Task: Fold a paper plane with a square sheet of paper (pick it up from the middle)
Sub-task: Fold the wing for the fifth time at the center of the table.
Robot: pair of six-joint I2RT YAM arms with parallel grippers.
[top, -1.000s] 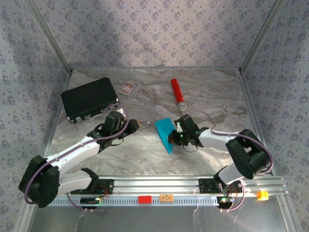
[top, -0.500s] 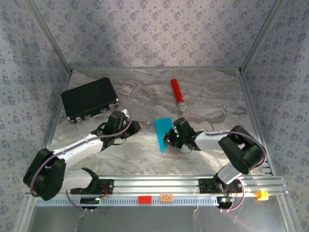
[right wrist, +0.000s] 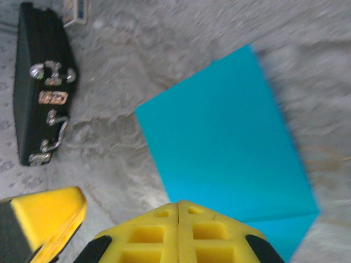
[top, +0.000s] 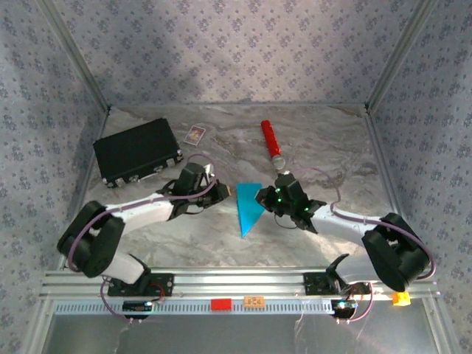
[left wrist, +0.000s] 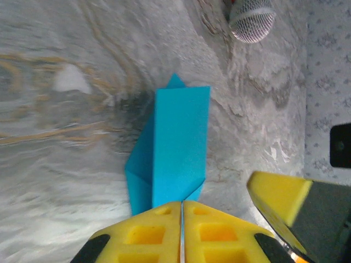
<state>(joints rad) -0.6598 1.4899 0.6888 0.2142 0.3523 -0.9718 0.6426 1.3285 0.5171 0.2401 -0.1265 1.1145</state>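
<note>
Both jaws nearly shut above the paper (top: pixel 247 208).
Left jaws hover by its left edge, right jaws by its right edge.

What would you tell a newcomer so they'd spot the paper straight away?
Find the marbled table, then its middle. The paper is there, a folded wedge narrowing toward the near edge. It is the sole bright blue thing; the case is black, the cylinder red.

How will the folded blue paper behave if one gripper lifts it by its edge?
The folded blue paper looks thin, so it would probably droop and weigh almost nothing. Its creases, seen from the left wrist, may stiffen it slightly. It has flat faces, so rolling seems unlikely.
</note>
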